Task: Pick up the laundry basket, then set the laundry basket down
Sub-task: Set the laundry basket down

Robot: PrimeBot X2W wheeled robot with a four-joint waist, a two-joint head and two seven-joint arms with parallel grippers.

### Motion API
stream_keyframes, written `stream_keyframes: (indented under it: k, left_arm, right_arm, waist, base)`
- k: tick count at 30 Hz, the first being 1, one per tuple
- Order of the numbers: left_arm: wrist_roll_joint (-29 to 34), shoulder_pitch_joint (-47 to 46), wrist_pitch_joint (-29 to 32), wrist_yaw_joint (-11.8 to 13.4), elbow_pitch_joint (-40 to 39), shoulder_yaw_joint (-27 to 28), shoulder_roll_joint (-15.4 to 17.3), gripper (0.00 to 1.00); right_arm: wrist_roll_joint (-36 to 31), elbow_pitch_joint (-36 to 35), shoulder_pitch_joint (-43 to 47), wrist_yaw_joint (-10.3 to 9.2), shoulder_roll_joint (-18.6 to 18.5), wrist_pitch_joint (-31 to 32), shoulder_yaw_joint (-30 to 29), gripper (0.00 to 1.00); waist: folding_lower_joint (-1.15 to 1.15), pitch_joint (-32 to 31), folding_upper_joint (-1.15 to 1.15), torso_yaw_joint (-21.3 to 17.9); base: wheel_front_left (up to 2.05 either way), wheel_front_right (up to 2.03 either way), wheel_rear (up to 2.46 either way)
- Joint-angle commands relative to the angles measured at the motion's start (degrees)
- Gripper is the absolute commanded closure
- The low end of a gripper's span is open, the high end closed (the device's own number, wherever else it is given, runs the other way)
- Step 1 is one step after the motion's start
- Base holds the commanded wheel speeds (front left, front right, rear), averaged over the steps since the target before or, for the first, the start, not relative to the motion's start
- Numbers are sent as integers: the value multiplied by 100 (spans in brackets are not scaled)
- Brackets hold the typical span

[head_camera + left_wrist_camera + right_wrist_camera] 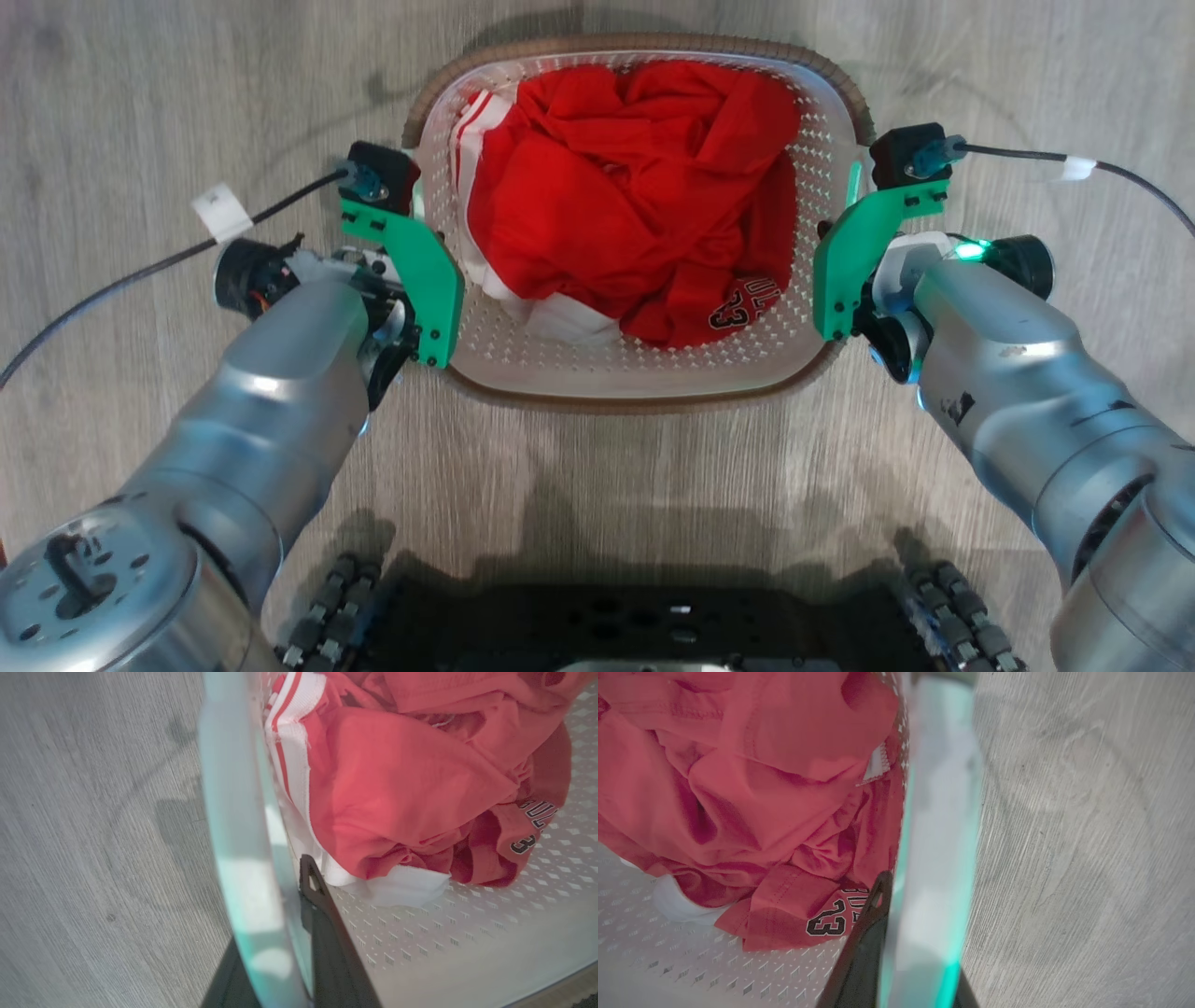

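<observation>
The laundry basket [644, 403] is white and perforated with a brown woven rim, and sits in the upper middle of the head view. Red clothes [644, 196] with white trim fill it. My left gripper [415, 215] is shut on the basket's left handle [233, 812], with one dark finger [310, 882] inside the wall and the other outside. My right gripper [854, 201] is shut on the right handle [943, 788] in the same way, its inner finger [878, 891] beside the red clothes [738, 788]. I cannot tell whether the basket touches the floor.
Pale wood-look floor [140, 93] surrounds the basket. A black cable [140, 271] trails from my left wrist and another cable [1120, 177] from my right. My dark wheeled base [644, 625] lies along the bottom edge.
</observation>
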Motion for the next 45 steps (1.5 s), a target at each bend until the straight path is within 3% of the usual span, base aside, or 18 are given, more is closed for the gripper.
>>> stream_keyframes:
  k: [1,20,21,22,23,36,45]
  left_arm:
    - [50,-107,-40,-102,-163,38,-52,100]
    - [55,-185,-254,-50,-235,-14,-52,100]
    - [60,-189,-276,-32,-220,-16,-52,84]
    - [69,-194,-293,-10,-203,-18,-52,23]
    - [63,-192,-302,24,-184,-19,-52,0]
    - [188,-160,-454,210,-32,-37,-52,0]
    - [138,66,-526,344,39,-41,-52,0]
  right_arm:
    - [-83,-96,136,42,125,-70,58,100]
    - [-35,-39,113,42,21,-11,-77,100]
    - [-33,-39,114,42,5,-13,-96,72]
    - [-32,-39,115,42,-9,-28,-117,37]
    - [-17,-39,124,42,-23,-24,-152,0]
    - [-83,-38,218,42,-31,152,-394,0]
    - [-163,-38,433,42,34,272,-542,0]
  waist:
    - [-1,116,0,33]
    - [-1,415,0,121]
    - [-1,415,0,119]
    - [-1,415,0,117]
    - [-1,413,0,113]
    - [-1,282,0,85]
    - [-1,-227,0,17]
  base:
    - [0,0,0]
    - [0,0,0]
    - [0,0,0]
    - [0,0,0]
    - [0,0,0]
    - [0,0,0]
    - [0,0,0]
